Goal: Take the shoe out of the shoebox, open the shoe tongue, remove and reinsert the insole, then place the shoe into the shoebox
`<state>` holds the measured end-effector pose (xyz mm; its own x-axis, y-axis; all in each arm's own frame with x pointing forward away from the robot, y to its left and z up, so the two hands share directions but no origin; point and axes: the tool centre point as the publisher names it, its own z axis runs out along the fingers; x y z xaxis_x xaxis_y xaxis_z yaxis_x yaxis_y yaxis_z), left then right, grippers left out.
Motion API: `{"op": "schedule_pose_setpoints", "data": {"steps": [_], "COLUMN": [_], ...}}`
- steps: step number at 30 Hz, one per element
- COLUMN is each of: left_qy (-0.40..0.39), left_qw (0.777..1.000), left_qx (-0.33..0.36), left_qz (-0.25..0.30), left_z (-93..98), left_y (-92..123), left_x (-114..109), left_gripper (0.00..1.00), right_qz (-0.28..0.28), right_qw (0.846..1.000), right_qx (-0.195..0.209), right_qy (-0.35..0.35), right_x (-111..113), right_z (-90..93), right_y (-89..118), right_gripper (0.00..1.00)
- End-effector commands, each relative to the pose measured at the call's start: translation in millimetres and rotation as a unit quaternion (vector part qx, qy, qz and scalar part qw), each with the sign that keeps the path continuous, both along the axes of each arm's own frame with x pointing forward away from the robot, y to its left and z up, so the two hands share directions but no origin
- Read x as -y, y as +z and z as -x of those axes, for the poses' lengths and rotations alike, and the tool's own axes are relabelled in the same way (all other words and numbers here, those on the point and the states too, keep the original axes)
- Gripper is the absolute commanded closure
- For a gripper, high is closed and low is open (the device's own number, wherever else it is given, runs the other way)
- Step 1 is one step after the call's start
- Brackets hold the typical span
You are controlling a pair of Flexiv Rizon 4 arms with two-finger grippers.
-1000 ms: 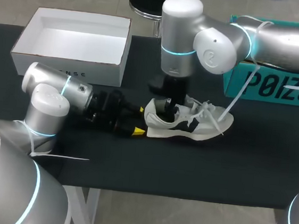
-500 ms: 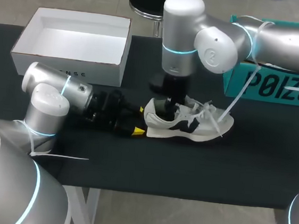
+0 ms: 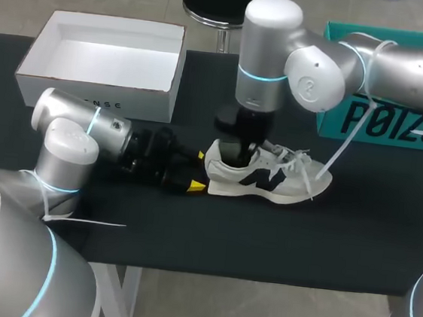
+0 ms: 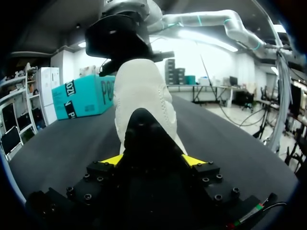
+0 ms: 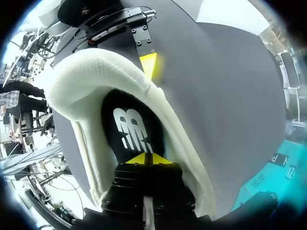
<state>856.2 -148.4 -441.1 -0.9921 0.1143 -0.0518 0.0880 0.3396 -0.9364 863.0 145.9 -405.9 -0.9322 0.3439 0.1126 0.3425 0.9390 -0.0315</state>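
- Shoe (image 3: 284, 185) stands on its sole on the dark counter (image 3: 263, 240), outside the white shoebox (image 3: 97, 97).
- Left jaws clamp its heel from both sides.
- Right jaws, together, sit inside on the insole (image 5: 132, 129).

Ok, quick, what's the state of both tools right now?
Left tool: closed on the heel of the shoe.
Right tool: closed, tips together on the insole inside the shoe.
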Motion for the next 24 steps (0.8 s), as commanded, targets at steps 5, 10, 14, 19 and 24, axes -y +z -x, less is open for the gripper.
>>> {"op": "schedule_pose_setpoints", "data": {"steps": [5,10,14,19,24], "left_qy": [0.000,0.000,0.000,0.000,0.000], "left_qw": [1.000,1.000,1.000,1.000,1.000], "left_qx": [0.000,0.000,0.000,0.000,0.000], "left_qz": [-0.001,-0.001,-0.001,-0.001,-0.001], "left_z": [-1.2,-1.2,-1.2,-1.2,-1.2], "left_y": [-2.1,-2.1,-2.1,-2.1,-2.1], "left_x": [3.0,3.0,3.0,3.0,3.0], "left_gripper": [1.00,1.00,1.00,1.00,1.00], "right_qz": [0.003,0.003,0.001,-0.006,-0.016], "right_qw": [1.000,1.000,1.000,1.000,0.999], "right_qx": [0.008,0.010,0.019,0.030,0.038], "right_qy": [0.005,0.008,0.003,-0.008,-0.023], "right_x": [-1.3,-3.0,-1.7,3.0,9.1], "right_z": [2.2,2.9,3.0,4.0,6.7], "right_y": [2.4,2.3,8.1,15.7,21.8], "right_gripper": [1.00,1.00,1.00,1.00,1.00]}}
